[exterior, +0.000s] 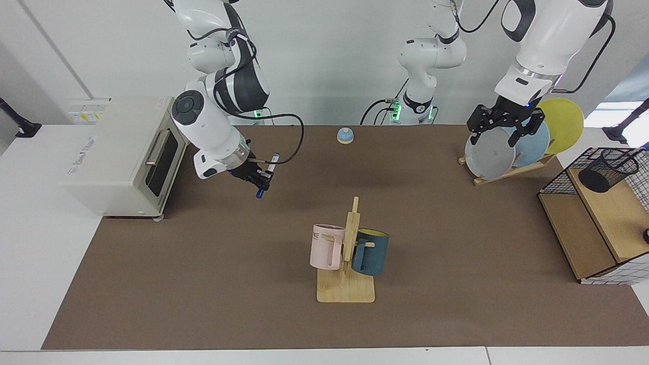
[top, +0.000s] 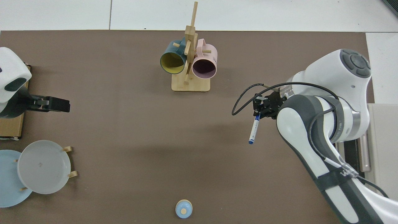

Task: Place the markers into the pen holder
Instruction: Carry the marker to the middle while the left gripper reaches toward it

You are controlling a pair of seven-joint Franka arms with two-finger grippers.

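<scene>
Table edge: a white table (exterior: pixel 45 284) runs under a brown mat (exterior: pixel 228 284) that covers most of the working surface.
Mug stand: far from me, a wooden mug tree (exterior: pixel 348 284) stands on the mat, a pink mug (exterior: pixel 326 247) hanging on one side and a dark-blue mug (exterior: pixel 371 252) on the other.
Wire rack: at the mat's end on the left arm's side sits a black wire-grid rack (exterior: pixel 590 223) with wooden shelves.
Pen holder: the pen holder (exterior: pixel 607 170), a black mesh cup, stands upright on the rack's upper shelf, well apart from the marker.
Right tool: the right tool (exterior: pixel 258 178) hangs above the mat near the toaster oven, clamped on the marker (exterior: pixel 265 175).
Marker: it is held aloft at a slant, clear of the mat; from above its body (top: pixel 254 129) sticks out of the right tool (top: pixel 264 107).
Toaster oven: a cream toaster oven (exterior: pixel 121 152) stands at the mat's other end.
Left tool: the left tool (exterior: pixel 504 134) waits in front of the plates, fingers spread wide, holding nothing.
Plates: grey (exterior: pixel 489 152), pale blue (exterior: pixel 536 144) and yellow (exterior: pixel 565 124) plates lean in a wooden rack.
Bell: a small blue bell (exterior: pixel 345 135) sits at the near edge of the mat.
Room: a plain pale wall (exterior: pixel 329 61) closes the back.
</scene>
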